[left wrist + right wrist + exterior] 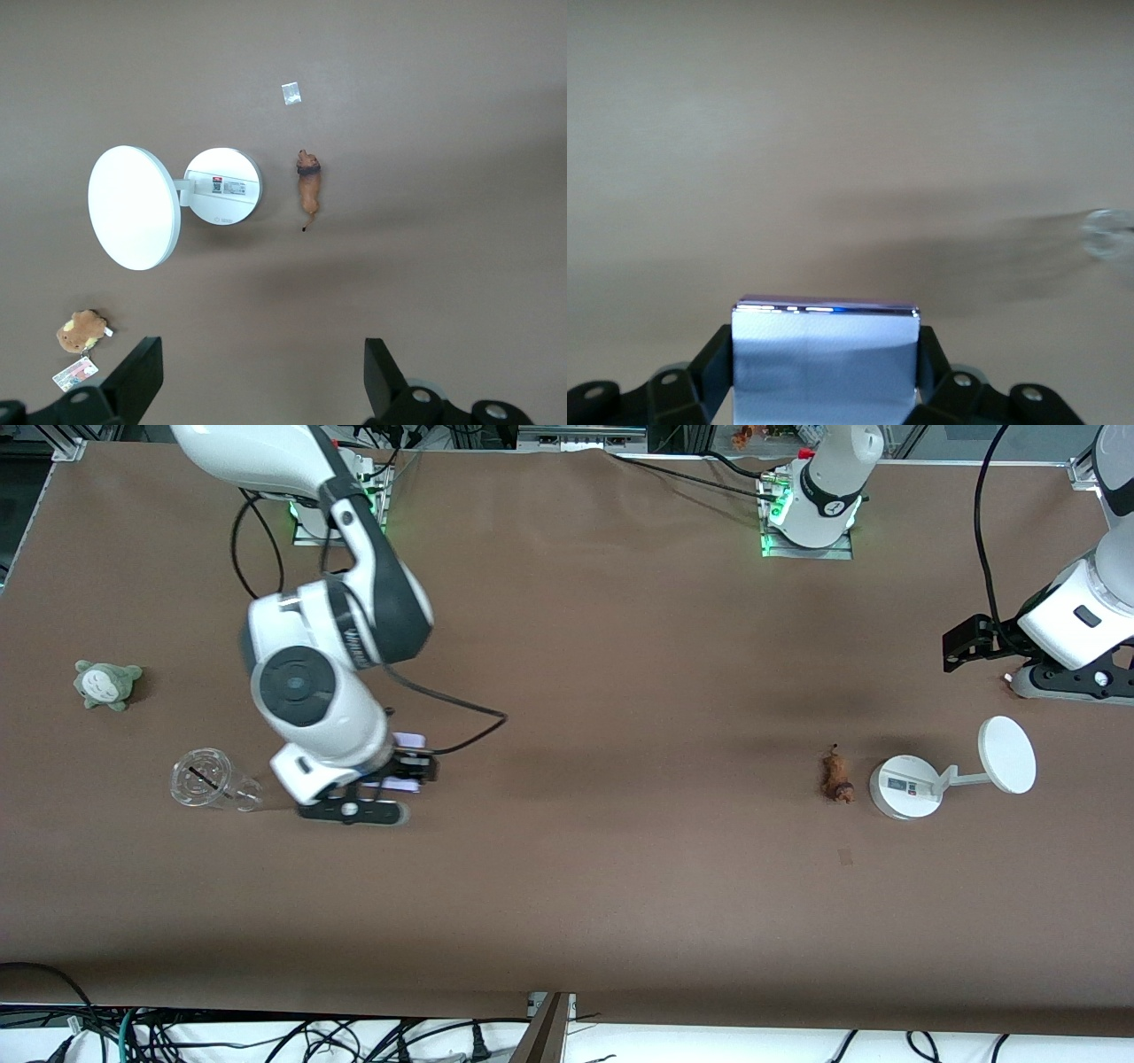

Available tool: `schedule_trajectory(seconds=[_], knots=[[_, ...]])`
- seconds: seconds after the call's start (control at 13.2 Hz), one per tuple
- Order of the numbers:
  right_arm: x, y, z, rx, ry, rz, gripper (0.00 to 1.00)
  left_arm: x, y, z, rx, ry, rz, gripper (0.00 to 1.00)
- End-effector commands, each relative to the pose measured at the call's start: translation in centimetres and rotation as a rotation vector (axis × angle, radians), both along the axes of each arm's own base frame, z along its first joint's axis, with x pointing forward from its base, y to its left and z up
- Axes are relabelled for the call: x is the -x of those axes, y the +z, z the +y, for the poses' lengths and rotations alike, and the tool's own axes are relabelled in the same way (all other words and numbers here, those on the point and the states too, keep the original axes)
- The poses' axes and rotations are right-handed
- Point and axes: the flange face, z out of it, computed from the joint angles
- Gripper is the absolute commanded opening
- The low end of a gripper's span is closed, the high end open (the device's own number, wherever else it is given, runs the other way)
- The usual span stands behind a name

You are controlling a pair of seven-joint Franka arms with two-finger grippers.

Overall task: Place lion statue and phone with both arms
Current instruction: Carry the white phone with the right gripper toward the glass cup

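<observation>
Even overhead light, soft shadows

Honestly nothing readable here. The white stand (221, 186) has a small label on its round base and the brown plush (81, 330) has a tag, but both are too tiny to make out.

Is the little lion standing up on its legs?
Yes, the lion statue stands on the brown table beside the white stand.

Brown table (567, 886) with lion statue (835, 777)
</observation>
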Motion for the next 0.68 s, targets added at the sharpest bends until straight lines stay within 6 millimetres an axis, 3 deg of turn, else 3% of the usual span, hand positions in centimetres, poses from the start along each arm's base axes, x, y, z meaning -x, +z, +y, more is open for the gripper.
schedule_trajectory(seconds=[0.0, 0.23, 0.38, 0.6], knots=[[-0.6, -0.8, -4.6, 0.019, 0.067, 0.043, 0.0, 0.4, 0.5, -0.5, 0.022, -0.012, 0.006, 1.0], [-2.0, -2.8, -11.1, -0.066, 0.084, 0.076, 0.0, 0.4, 0.5, -0.9, 0.022, -0.016, 0.006, 1.0], [-2.4, -5.0, -14.2, -0.075, 0.106, 0.067, 0.0, 0.4, 0.5, -0.8, 0.022, -0.015, 0.006, 1.0], [-2.0, -9.4, -15.9, -0.069, 0.111, 0.02, 0.0, 0.4, 0.5, -0.9, 0.022, -0.016, 0.009, 1.0]])
